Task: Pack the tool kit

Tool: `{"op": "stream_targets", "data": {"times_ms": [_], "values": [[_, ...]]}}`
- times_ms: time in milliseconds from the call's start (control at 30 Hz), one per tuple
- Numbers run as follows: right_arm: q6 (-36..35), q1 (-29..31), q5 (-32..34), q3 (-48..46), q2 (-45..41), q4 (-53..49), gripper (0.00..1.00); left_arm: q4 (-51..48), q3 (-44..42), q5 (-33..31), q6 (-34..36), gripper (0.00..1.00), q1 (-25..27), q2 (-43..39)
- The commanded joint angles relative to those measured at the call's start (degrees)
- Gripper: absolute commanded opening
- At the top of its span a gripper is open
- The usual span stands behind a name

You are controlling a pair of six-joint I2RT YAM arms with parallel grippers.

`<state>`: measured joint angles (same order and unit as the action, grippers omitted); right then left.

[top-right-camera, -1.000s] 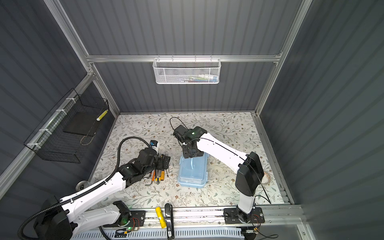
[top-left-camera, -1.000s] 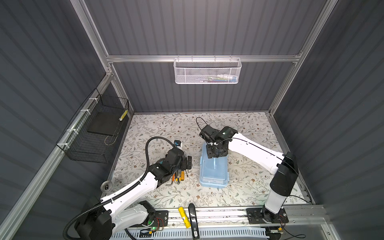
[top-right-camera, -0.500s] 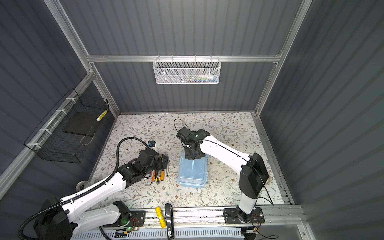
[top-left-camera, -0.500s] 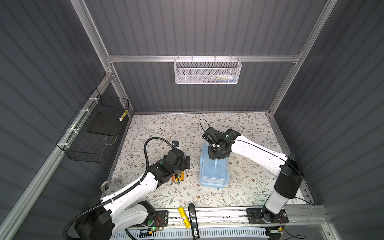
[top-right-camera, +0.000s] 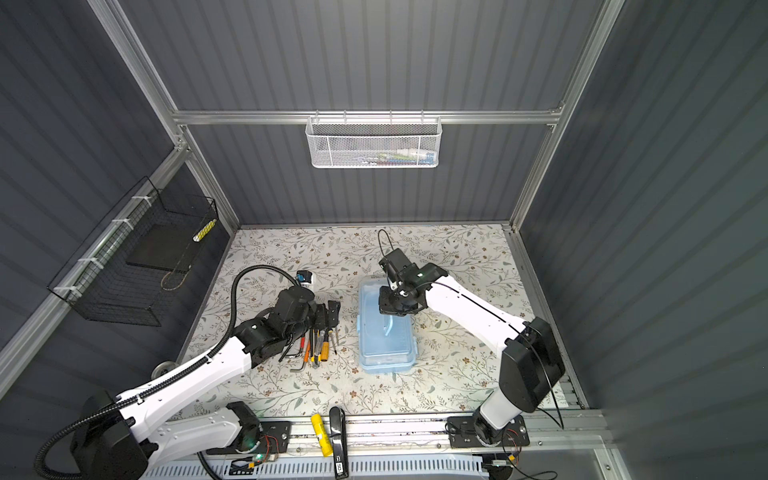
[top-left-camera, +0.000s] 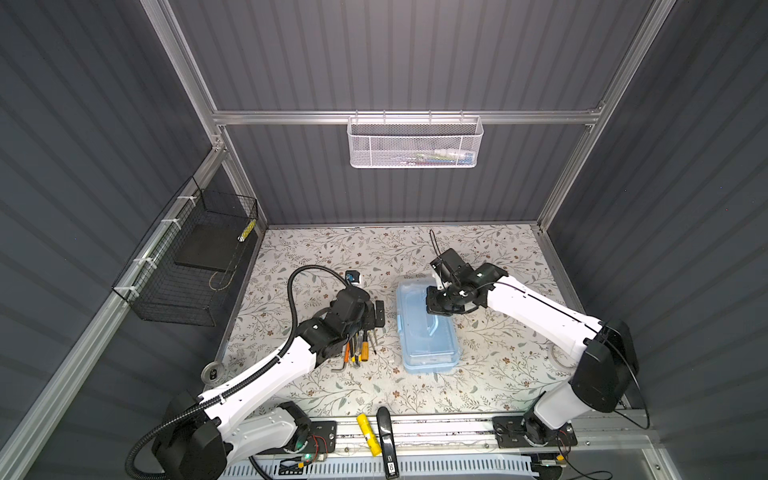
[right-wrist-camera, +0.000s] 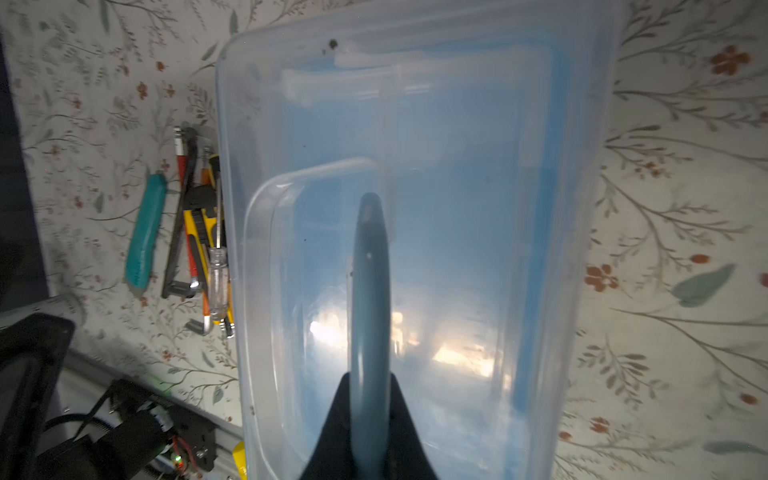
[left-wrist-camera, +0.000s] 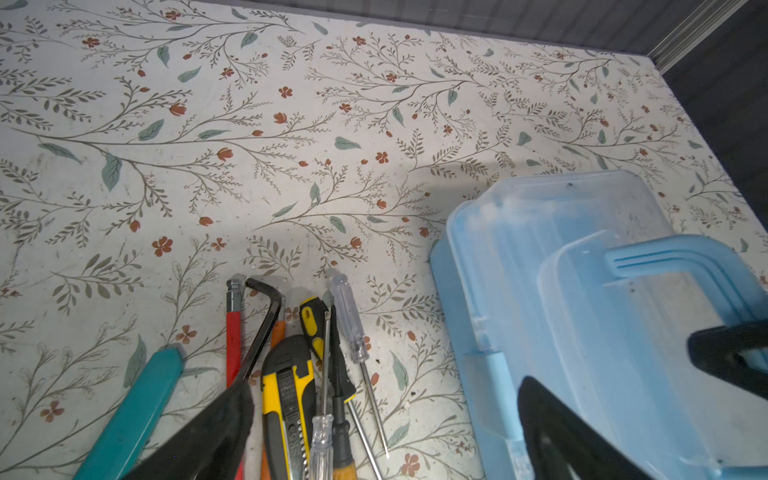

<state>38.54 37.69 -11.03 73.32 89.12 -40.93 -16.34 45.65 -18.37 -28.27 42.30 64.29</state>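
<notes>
One case [top-left-camera: 419, 353], one teal tool [left-wrist-camera: 133, 411], one knife [left-wrist-camera: 286, 386], one white basket [top-left-camera: 390, 145], one black basket [top-left-camera: 174, 295]

- Lower left in a top view: white-shelled left arm [top-left-camera: 266, 374], black joints, ribbed black cable conduit [top-left-camera: 293, 299] looping alongside.
- Lower right: white-shelled right arm [top-left-camera: 536, 307], bulky black elbow housing [top-left-camera: 602, 365].
- Matte-black wedge fingers tip the left gripper [left-wrist-camera: 386, 386] and right gripper [right-wrist-camera: 370, 390].

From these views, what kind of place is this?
Probably a robot test cell, not a real workshop: ribbed grey wall panels in aluminium framing, left arm and right arm mounted on a front rail, white mesh basket and black wire basket hung on the walls.
</notes>
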Motion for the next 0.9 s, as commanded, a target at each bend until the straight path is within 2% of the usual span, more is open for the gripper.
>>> {"op": "stream_targets", "data": {"times_ms": [0,133,367,500,667,867], "values": [[0.7,-4.8,-19.5,-4.8,-4.3,15.5,0.00,-1.2,3.1,1.7,0.4,0.99,-0.2,0.2],[0.8,-9.1,-28.4,-10.9,-6.6,23.2,0.00,-1.8,5.5,5.4,1.0,0.99,-0.1,1.0],[2.4,-17.5,-36.1,-23.4,-10.3,34.4,0.00,-1.2,8.9,14.0,1.2,1.00,-0.1,5.2],[-2.4,-20.6,-33.7,-26.0,-12.1,29.8,0.00,0.9,10.4,17.7,0.0,0.99,0.0,8.3],[-8.8,-22.5,-21.4,-27.1,-16.1,22.2,0.00,3.0,12.4,20.1,-1.9,0.99,0.8,11.7],[-13.0,-23.9,-14.5,-26.9,-17.3,16.6,0.00,6.5,13.7,22.5,-4.1,0.99,2.7,15.5]]}}
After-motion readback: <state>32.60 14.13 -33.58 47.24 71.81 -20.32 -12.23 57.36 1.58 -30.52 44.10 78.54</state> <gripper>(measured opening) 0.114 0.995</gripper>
